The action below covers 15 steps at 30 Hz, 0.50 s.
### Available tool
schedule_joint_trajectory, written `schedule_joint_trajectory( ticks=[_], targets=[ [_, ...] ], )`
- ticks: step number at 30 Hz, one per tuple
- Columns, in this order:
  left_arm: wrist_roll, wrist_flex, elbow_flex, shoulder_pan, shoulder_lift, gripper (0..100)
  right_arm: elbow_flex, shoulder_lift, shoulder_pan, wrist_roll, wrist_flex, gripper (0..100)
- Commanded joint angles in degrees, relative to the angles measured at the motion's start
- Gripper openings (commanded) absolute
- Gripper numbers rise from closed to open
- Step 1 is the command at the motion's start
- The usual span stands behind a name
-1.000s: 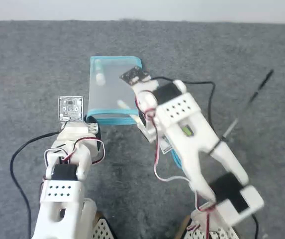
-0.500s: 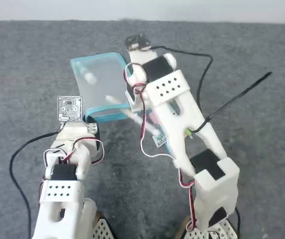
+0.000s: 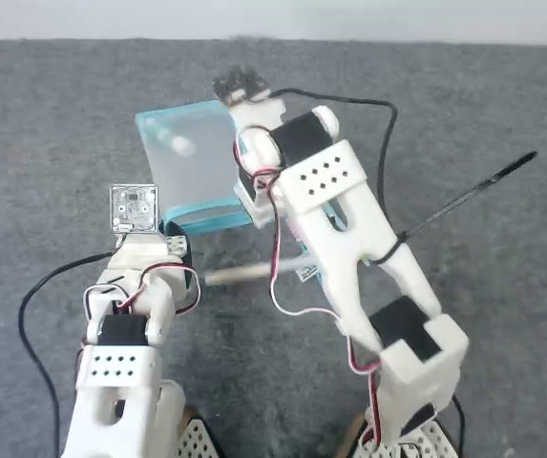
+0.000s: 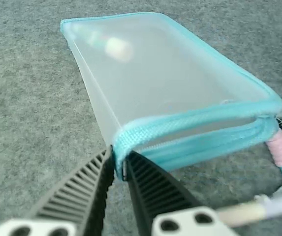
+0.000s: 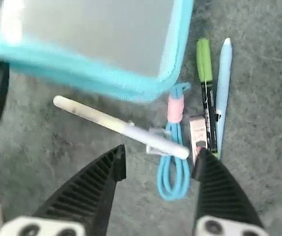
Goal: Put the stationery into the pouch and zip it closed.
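Observation:
The translucent pouch (image 3: 192, 162) with teal zip trim lies on the grey carpet, with a pale item (image 3: 179, 145) showing through its far end. My left gripper (image 4: 118, 167) is shut on the teal edge at the pouch (image 4: 170, 83) mouth's corner. My right gripper (image 5: 160, 155) hangs open just above a white pen (image 5: 116, 125) that lies on the carpet outside the mouth. Beside the pen are a coiled blue cable (image 5: 172, 169) with a pink band, a green pen (image 5: 205, 83), a light blue pen (image 5: 223, 93) and a small pink item (image 5: 197, 137). The white pen (image 3: 244, 275) lies between the two arms.
The right arm (image 3: 349, 239) crosses over the pouch's right side and covers most of the loose stationery in the high view. A thin black strip (image 3: 473, 196) sticks out from that arm to the right. Grey carpet (image 3: 53, 124) stretches left of and beyond the pouch.
The right arm has swung left and forward over the pouch. The pouch has turned and shifted left. The white pen has come away from the pouch mouth onto the carpet.

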Motion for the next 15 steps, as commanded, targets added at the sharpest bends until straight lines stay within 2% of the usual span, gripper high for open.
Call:
schedule_joint_trajectory(
  ticks=[1,5,11,15],
  targets=[
    [-0.44,-2.46,-0.40,0.00,-1.14,1,10.64,-6.46,4.09,6.86,-0.57,14.3],
    [-0.44,-2.46,-0.40,0.00,-1.14,1,25.93,-13.85,6.02,15.30,-8.75,12.2],
    [-0.44,-2.46,-0.48,0.00,-1.14,1,52.31,-29.76,4.79,26.55,-22.20,24.8],
    [-0.44,-2.46,-0.48,0.18,-1.14,1,60.92,-33.01,4.00,30.95,-30.02,27.0]
  ],
)
